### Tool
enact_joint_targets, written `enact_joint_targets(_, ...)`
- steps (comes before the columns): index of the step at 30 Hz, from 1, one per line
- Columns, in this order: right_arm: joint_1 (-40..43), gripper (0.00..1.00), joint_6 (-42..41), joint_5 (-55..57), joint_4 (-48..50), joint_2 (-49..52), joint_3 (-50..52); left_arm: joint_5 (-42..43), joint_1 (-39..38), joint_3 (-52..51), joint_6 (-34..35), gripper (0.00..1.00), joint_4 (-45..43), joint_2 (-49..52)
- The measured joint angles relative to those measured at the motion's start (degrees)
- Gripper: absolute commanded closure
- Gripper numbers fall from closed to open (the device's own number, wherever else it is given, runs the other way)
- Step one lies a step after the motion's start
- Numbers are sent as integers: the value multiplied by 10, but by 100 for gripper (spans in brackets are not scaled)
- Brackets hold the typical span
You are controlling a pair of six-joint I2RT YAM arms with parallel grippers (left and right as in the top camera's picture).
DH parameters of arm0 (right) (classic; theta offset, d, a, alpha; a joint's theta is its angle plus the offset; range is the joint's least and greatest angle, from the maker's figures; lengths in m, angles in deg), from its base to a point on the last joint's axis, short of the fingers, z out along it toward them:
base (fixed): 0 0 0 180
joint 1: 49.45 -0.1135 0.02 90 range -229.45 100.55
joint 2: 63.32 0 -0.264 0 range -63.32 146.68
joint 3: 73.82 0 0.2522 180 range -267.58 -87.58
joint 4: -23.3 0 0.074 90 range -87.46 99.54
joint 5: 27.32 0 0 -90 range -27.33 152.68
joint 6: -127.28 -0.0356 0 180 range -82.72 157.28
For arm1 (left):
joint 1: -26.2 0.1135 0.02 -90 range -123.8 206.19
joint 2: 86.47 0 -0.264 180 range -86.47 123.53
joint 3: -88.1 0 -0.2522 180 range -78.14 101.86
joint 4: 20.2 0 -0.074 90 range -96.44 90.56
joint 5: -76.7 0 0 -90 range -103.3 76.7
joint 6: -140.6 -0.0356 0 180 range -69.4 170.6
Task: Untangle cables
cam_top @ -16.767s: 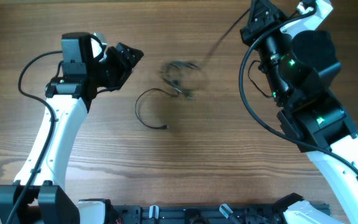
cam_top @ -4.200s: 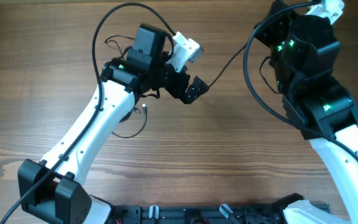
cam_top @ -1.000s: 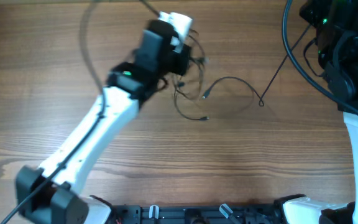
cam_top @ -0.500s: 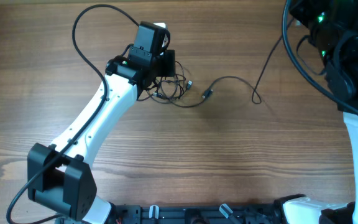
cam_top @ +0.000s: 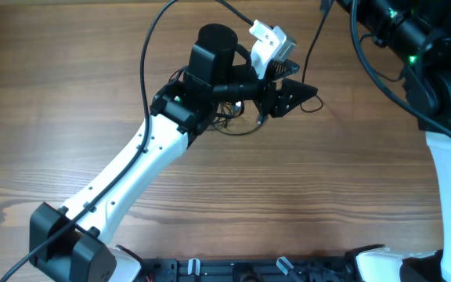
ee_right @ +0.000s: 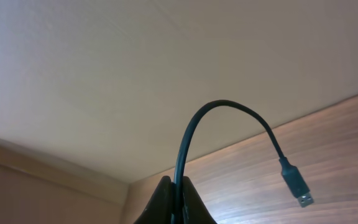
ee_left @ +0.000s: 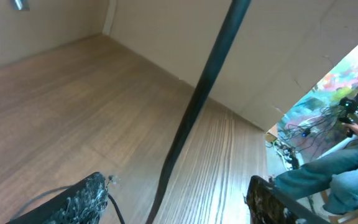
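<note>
Two grippers, two different states for you to read. Your left gripper [ee_left: 178, 185] is released: its fingers [ee_left: 86, 198] stand wide apart at either side of the wrist view, with nothing pinched. A dark strand [ee_left: 194, 106] runs slantwise through the gap between them. You cannot tell from that view whether it touches either pad.

From overhead, that gripper points toward your right arm [cam_top: 445, 86] over the wooden table [cam_top: 69, 94]. The cable bundle [cam_top: 229, 124] lies just behind the fingers. It shows as a small dark knot of loops on the wood, partly hidden beneath the wrist. The strand passes just ahead of the fingertips and climbs to the top edge of the overhead view.

Your right gripper [ee_right: 174, 182] is clenched on a black cable [ee_right: 194, 124]. The cable rises straight out of the closed tips and arches over to one side of them. It then hangs free, ending in a USB plug [ee_right: 296, 185] that touches nothing. The gripper itself is beyond the edge of the overhead view.
</note>
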Motion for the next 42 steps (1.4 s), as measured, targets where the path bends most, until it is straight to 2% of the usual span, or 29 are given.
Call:
enact_joint_targets(7,0,96,-34,-47,23,0,0,-22,0,0,-10,49,-6,0)
enact_joint_targets(9,0,96,-40,-49,26,0,0,-29,0,0,-12,63,0,0)
enact_joint_targets(10,0,96,-41,-51,26,0,0,-40,0,0,-14,67,8,0)
enact_joint_targets(13,0,96,-43,-51,26,0,0,-65,0,0,-16,96,18,0)
enact_joint_targets(17,0,96,-43,-51,24,0,0,-76,0,0,-16,96,18,0)
enact_joint_targets(18,0,94,-42,-51,23,0,0,-80,0,0,-16,96,18,0)
enact_joint_targets(19,0,89,-42,-46,15,0,0,-84,0,0,-16,96,18,0)
enact_joint_targets(20,0,75,-41,-24,2,0,0,-93,2,0,-16,96,20,0)
enact_joint_targets(22,-1,33,-27,73,-53,0,0,-101,16,0,-11,96,19,0)
enact_joint_targets(23,0,20,-23,148,-86,1,-2,-103,27,0,-7,96,9,0)
enact_joint_targets(25,0,15,-17,285,-166,2,-1,-98,46,-1,6,96,-46,-3)
enact_joint_targets(29,1,11,-12,411,-248,2,-1,-93,55,7,44,96,-210,-28)
enact_joint_targets(31,1,11,-12,428,-268,2,-1,-103,58,38,64,96,-254,-34)
enact_joint_targets(37,1,11,-12,423,-275,2,-1,-163,91,161,84,96,-299,-36)
enact_joint_targets(40,1,11,-12,404,-275,2,-1,-248,108,219,86,96,-310,-45)
enact_joint_targets(42,1,11,-12,398,-276,2,-1,-318,152,226,86,96,-315,-48)
